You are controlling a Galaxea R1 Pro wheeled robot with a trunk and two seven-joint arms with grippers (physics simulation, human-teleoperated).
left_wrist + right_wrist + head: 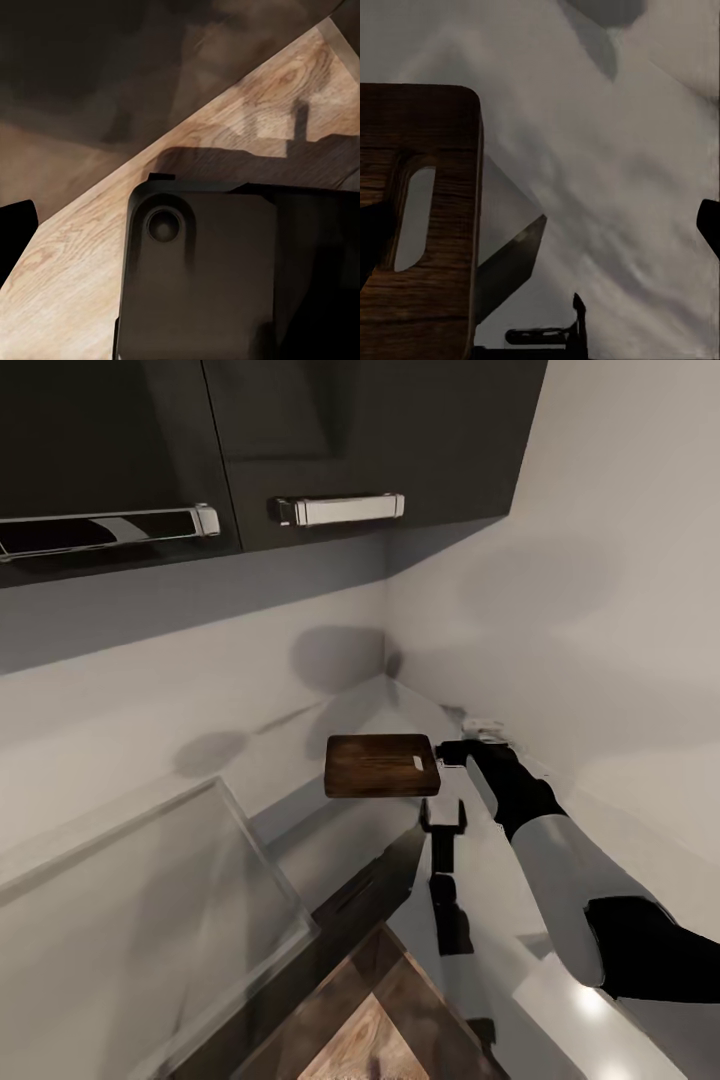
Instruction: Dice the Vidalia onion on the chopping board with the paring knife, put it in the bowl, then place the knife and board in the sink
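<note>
Closest to my head camera, at about four o'clock, my right forearm reaches out, and its fingers [452, 754] are open at the handle end of the chopping board [382, 765], above the grey bench [640, 800] near the wall corner. My right wrist camera looks across the board's oval handle hole [414, 217]. My left gripper [443, 820] hangs lower, at six o'clock from the board, its fingers apart and empty over the wood floor [67, 277]. I judge this the last stretch: the board is still to be lifted, presumably for the sink, which I cannot see; nor can I tell whether the knife has gone in.
</note>
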